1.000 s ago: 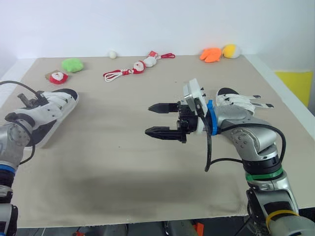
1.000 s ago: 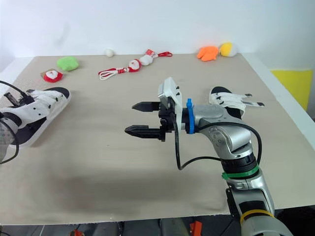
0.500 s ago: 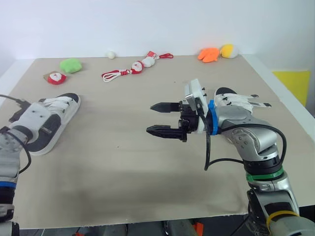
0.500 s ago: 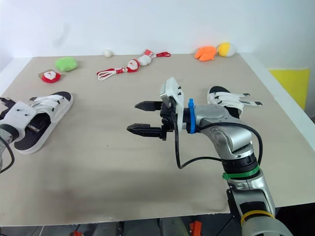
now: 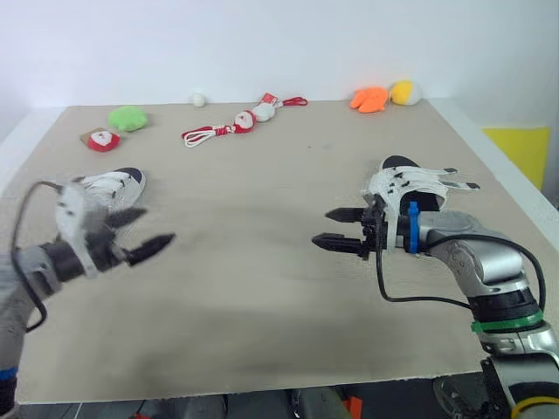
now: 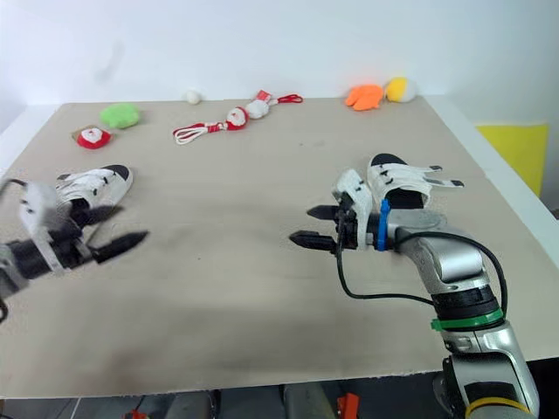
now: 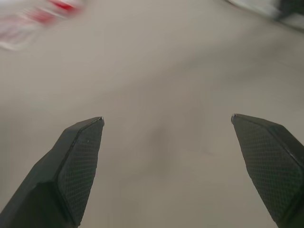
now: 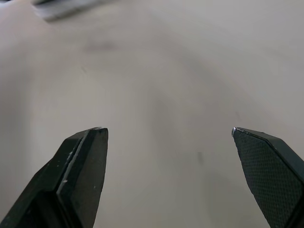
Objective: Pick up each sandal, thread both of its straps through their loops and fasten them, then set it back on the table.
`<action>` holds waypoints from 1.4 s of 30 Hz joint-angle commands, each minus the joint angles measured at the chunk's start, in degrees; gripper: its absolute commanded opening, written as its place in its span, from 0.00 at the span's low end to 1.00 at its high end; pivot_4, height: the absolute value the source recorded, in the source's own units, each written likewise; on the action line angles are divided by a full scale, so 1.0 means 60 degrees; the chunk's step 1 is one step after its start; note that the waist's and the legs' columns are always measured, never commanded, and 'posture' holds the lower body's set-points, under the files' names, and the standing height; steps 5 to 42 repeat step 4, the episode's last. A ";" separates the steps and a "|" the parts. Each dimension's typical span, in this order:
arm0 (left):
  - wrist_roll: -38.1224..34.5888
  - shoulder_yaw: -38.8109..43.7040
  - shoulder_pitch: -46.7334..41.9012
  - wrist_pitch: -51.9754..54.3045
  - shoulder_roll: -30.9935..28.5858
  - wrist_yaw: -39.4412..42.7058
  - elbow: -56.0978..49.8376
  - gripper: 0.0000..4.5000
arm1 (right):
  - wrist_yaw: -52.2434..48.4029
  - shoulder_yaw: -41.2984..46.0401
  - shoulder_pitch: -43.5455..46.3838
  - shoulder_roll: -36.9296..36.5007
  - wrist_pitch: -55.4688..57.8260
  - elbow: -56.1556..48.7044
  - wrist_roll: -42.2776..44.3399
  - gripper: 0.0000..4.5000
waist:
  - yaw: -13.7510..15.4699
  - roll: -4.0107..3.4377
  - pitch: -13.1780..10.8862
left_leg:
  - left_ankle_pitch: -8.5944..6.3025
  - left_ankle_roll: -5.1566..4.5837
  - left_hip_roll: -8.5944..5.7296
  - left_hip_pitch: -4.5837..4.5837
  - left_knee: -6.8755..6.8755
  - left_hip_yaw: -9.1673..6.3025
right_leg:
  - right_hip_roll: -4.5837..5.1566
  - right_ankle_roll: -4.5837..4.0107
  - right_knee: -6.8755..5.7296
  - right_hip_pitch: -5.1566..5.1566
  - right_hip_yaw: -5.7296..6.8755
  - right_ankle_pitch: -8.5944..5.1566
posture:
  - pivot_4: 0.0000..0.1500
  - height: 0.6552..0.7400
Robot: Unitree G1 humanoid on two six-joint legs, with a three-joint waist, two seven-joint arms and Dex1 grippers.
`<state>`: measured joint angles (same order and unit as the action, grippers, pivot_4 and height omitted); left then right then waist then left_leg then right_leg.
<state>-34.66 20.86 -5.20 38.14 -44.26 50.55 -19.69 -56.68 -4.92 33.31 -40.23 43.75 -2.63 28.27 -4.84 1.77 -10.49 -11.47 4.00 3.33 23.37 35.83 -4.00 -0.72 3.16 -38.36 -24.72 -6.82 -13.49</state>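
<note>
We've released the white-strapped black-soled sandal [image 5: 109, 188]; left end effector [image 5: 157, 225] and right end effector [image 5: 321, 226] gape wide; sandal 2 [image 5: 415, 183] probably next.

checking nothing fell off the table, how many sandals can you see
2. The left sandal lies near the table's left edge, behind the left gripper. The right sandal lies on the right side, behind the right gripper. None looks hidden.
</note>
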 commanded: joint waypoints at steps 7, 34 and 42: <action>0.0146 -0.0231 -0.0310 -0.0422 -0.0146 0.0040 0.0154 0.99 | 0.0129 0.0491 -0.0059 -0.0134 0.0024 -0.0579 0.0097 1.00 | -0.0062 0.0000 0.0000 | 0.0008 -0.0013 0.0004 -0.0018 -0.0002 0.0000 | -0.0005 0.0005 -0.0004 0.0016 0.0000 0.0004 | 1.00 1.00; 0.0146 -0.0231 -0.0310 -0.0422 -0.0146 0.0040 0.0154 0.99 | 0.0129 0.0491 -0.0059 -0.0134 0.0024 -0.0579 0.0097 1.00 | -0.0062 0.0000 0.0000 | 0.0008 -0.0013 0.0004 -0.0018 -0.0002 0.0000 | -0.0005 0.0005 -0.0004 0.0016 0.0000 0.0004 | 1.00 1.00; 0.0146 -0.0231 -0.0310 -0.0422 -0.0146 0.0040 0.0154 0.99 | 0.0129 0.0491 -0.0059 -0.0134 0.0024 -0.0579 0.0097 1.00 | -0.0062 0.0000 0.0000 | 0.0008 -0.0013 0.0004 -0.0018 -0.0002 0.0000 | -0.0005 0.0005 -0.0004 0.0016 0.0000 0.0004 | 1.00 1.00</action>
